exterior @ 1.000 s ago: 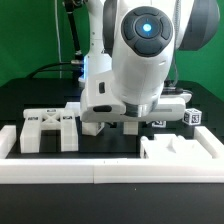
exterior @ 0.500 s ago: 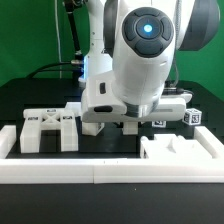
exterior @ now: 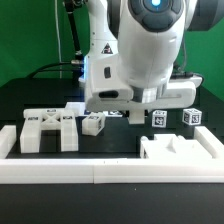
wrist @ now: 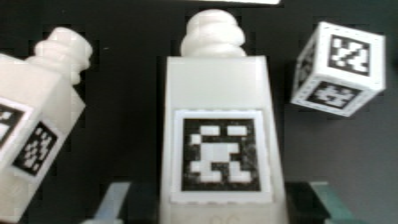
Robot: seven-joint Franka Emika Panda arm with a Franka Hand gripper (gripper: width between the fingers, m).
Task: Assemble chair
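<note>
In the exterior view, the arm fills the middle of the picture. Its gripper (exterior: 136,114) hangs low over the black table (exterior: 30,100), among the loose chair parts. The wrist hides most of what it holds. On the exterior view's left lies a slab (exterior: 45,130) with cut-outs, and a small piece (exterior: 93,122) sits just beside it. On the right stand a cube (exterior: 160,118) and an end cube (exterior: 190,117), apart from each other with their tags facing out. A chunky block (exterior: 180,150) sits in front against the rail (exterior: 100,172), which probably serves to fence the parts in.

In the wrist view, a post (wrist: 217,120) runs lengthwise between the fingers (wrist: 118,202), tag up, with its knobbed peg pointing away from the gripper (wrist: 217,196). The jaws are pinched on the post's two long sides at the tagged end. That hold likely leaves the peg free to go into a hole. A second post (wrist: 45,100) lies tilted to one side and a cube (wrist: 338,68) to the other, neither touching the held post. Whether the post has left the table cannot be told.
</note>
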